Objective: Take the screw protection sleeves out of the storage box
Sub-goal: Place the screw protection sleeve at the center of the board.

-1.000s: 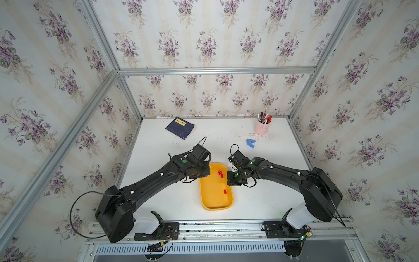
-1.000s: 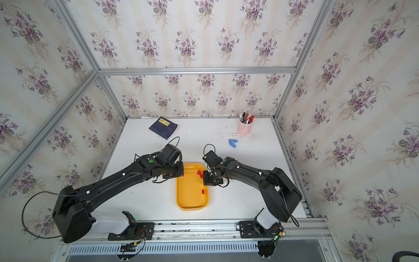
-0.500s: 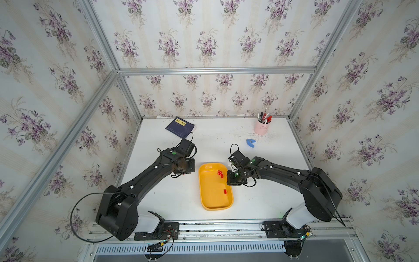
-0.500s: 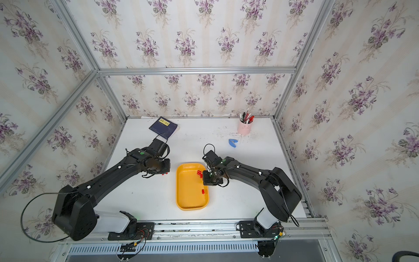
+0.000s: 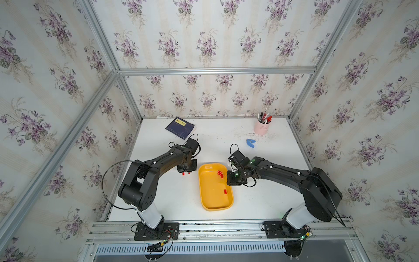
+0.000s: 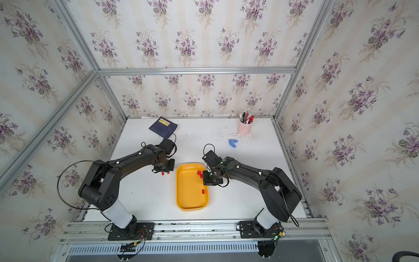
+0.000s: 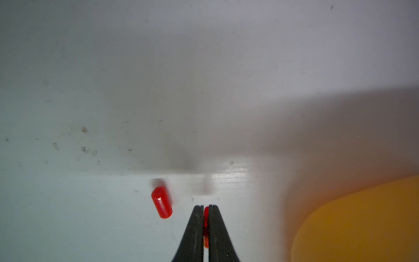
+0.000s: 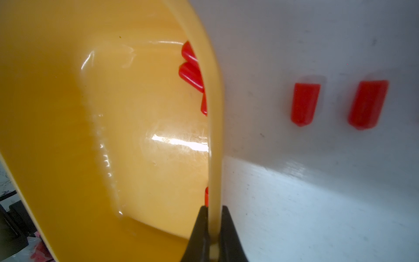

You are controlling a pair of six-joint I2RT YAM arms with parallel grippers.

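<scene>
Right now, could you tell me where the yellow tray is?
In both top views the yellow tray lies front-centre on the table, its rim pinched by the right gripper.

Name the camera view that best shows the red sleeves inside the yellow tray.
Both top views: the whole tray shows, with a cluster of sleeves at its far end and a lone sleeve apart. The right wrist view hides them partly behind the rim; the left wrist view shows only a tray corner.
</scene>
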